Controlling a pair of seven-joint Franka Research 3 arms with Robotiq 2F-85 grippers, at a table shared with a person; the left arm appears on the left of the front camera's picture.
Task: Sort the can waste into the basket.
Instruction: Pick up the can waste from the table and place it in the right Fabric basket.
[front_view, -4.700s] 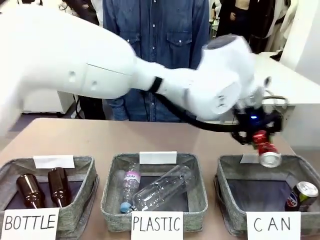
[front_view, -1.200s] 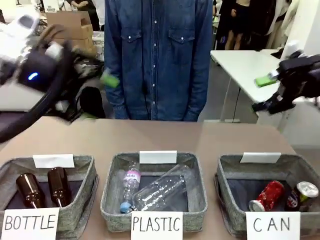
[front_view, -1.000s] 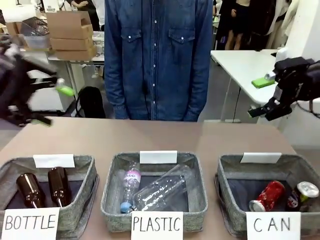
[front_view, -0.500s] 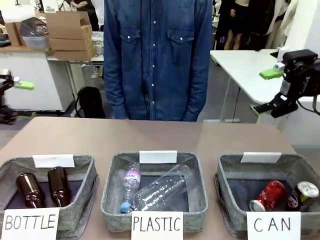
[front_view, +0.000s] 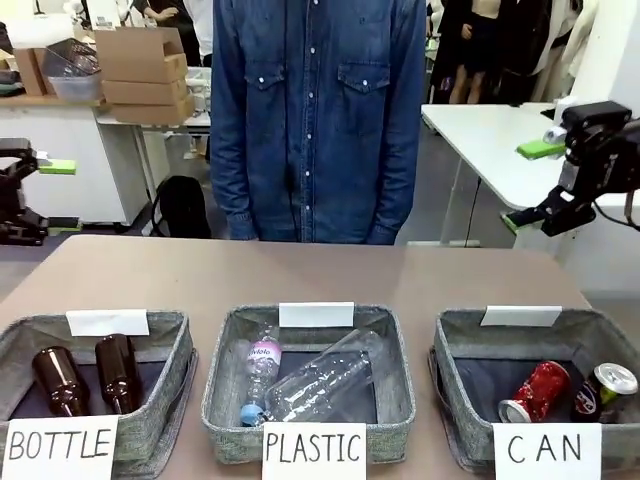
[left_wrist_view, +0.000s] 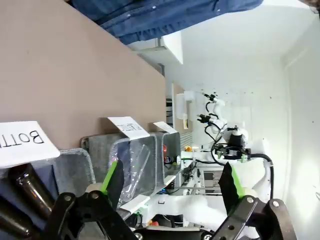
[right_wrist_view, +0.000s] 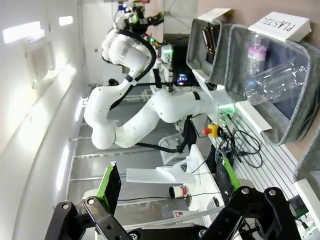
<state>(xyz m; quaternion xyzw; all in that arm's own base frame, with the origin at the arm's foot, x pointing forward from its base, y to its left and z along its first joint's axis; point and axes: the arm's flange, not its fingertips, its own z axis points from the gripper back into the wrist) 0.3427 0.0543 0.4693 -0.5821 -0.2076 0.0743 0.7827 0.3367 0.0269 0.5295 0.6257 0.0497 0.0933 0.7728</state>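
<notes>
Fingers: both pairs stand wide apart and hold nothing. The right gripper (front_view: 532, 185) hangs at the counter's far right edge; the left gripper (front_view: 52, 198) sits at the far left edge, green pads spread.
Change: seconds ago the left arm stretched across the whole counter with the red can (front_view: 535, 392) clamped over the CAN basket (front_view: 458, 345); a second ago both arms were a blur on their way outward. Now they are pulled back to the sides and nearly at rest.
Meaning: the red can lies on its side in the basket, well below and forward of the right fingers, touching or just beside the blue can (front_view: 604, 392), which leans in the right corner. Judged from this, both cans are sorted and the task looks finished; no can is left on the counter (front_view: 320, 275).
Arm pose: each wrist is raised above counter height, fingers turned level and pointing inward across the counter. In the left wrist view the fingers (left_wrist_view: 114, 181) frame the row of baskets sideways.
Neighbours: brown bottles (front_view: 88, 378) rest in the BOTTLE basket (front_view: 176, 352), below the left fingers; clear bottles (front_view: 315, 385) fill the PLASTIC basket (front_view: 222, 370), midway between the two pairs.
Person: a figure in a denim shirt (front_view: 318, 110) stands behind the counter, between the grippers, hands out of frame.
</notes>
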